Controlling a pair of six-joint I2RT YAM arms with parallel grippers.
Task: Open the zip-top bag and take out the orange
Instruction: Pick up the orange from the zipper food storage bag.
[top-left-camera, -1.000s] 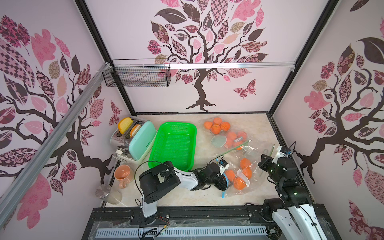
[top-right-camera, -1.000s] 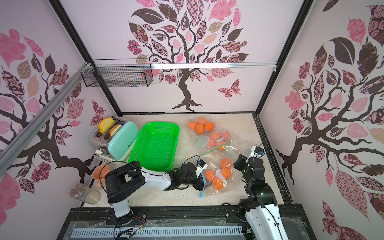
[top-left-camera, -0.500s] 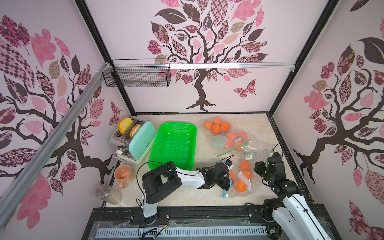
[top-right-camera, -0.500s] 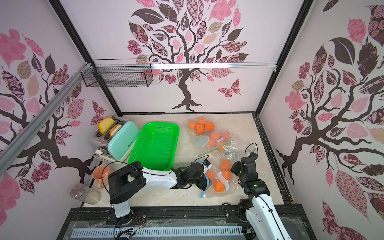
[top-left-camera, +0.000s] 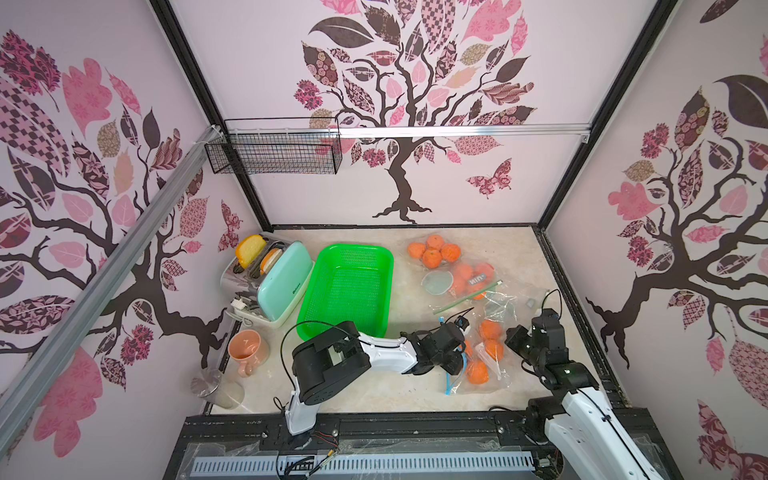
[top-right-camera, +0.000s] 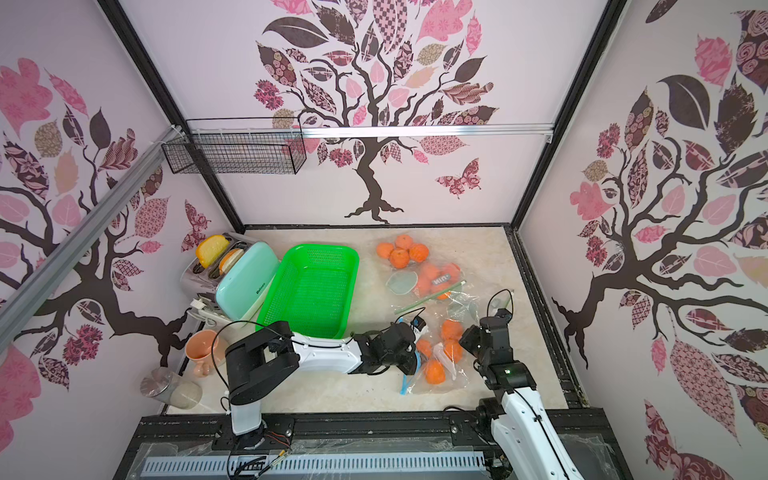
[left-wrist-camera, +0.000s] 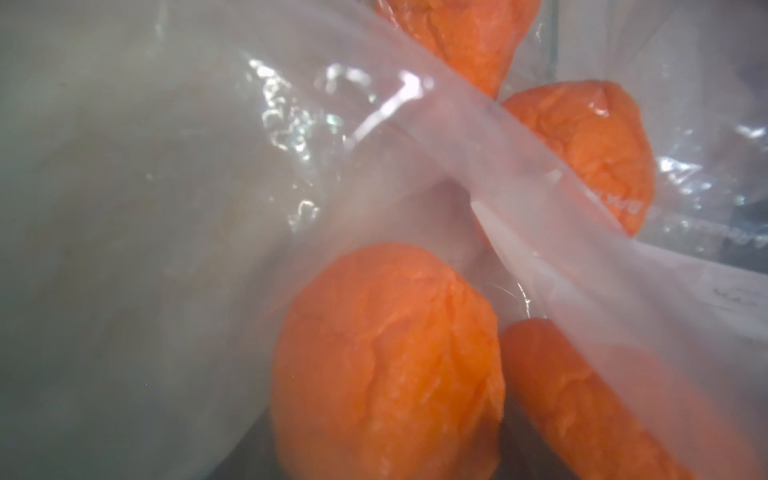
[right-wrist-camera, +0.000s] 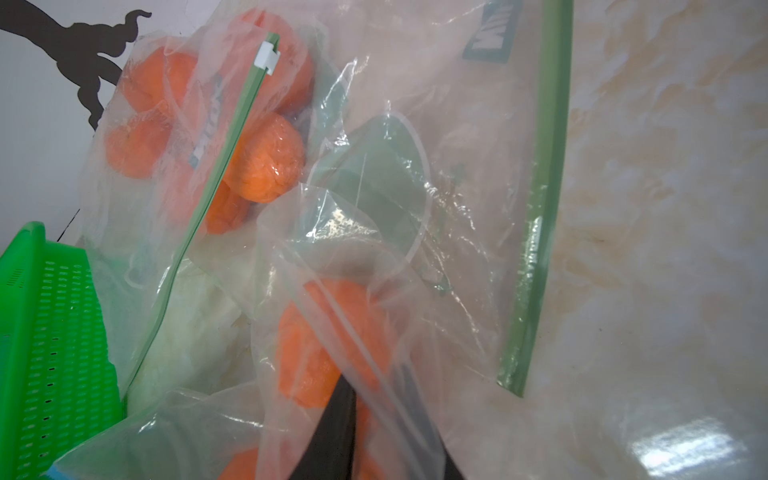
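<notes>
Peach cup (top-left-camera: 248, 348) at far left, mint toaster (top-left-camera: 284, 282) behind it, green basket (top-left-camera: 349, 286) next. Centre: left gripper (top-left-camera: 456, 360) at mouth of zip-top bag (top-left-camera: 498, 380); jaws about half open. Bag lies on table near front, oranges (top-left-camera: 477, 371) inside. At bag's right side, right gripper (top-left-camera: 510, 338); jaws behind film, slightly open.

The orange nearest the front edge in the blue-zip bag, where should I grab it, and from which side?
Pinch the orange across its round middle, probably entering from the robot's left through the blue-zip mouth; bag film wraps its other sides.
</notes>
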